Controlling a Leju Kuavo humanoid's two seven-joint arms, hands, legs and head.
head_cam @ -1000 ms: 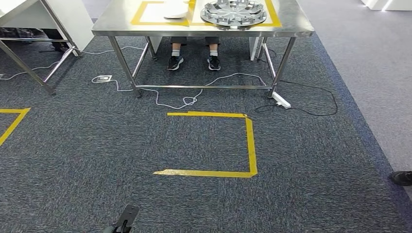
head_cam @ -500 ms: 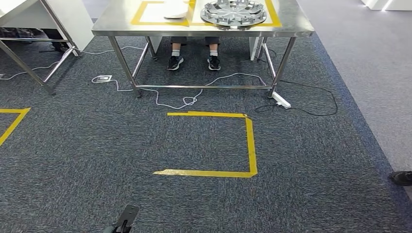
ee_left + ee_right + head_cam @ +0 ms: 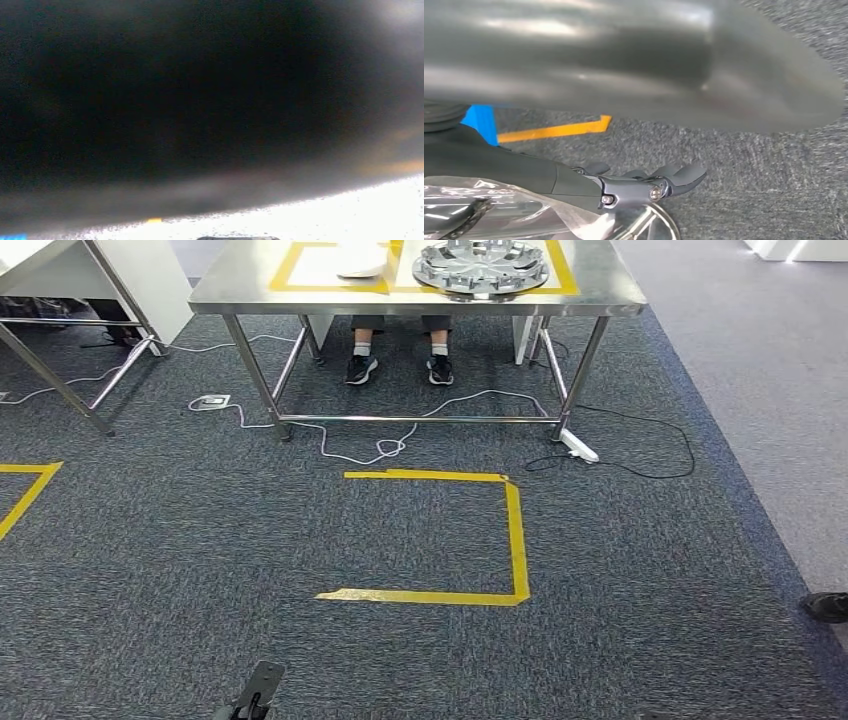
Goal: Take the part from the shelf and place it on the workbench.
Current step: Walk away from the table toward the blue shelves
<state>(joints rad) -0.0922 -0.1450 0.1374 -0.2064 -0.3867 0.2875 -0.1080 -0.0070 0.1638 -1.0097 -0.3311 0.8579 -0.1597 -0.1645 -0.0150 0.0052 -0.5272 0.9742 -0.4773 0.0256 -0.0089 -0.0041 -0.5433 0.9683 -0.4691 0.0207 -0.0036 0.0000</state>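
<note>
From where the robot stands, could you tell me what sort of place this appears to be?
Probably a robotics lab or test workshop: a stainless steel workbench with yellow-taped zones holding a silver wheel cover, yellow tape marks on grey carpet, and loose cables across the floor.

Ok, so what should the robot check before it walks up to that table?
1. Carpet around the yellow floor tape: ok, bare.
2. Cables by the workbench legs: not ok, trip risk.
3. Person's shoes under it: not ok, close.
4. Free spot on top: cannot tell; a wheel cover and a white thing lie there.
5. Right robot hand grip: cannot tell.
</note>
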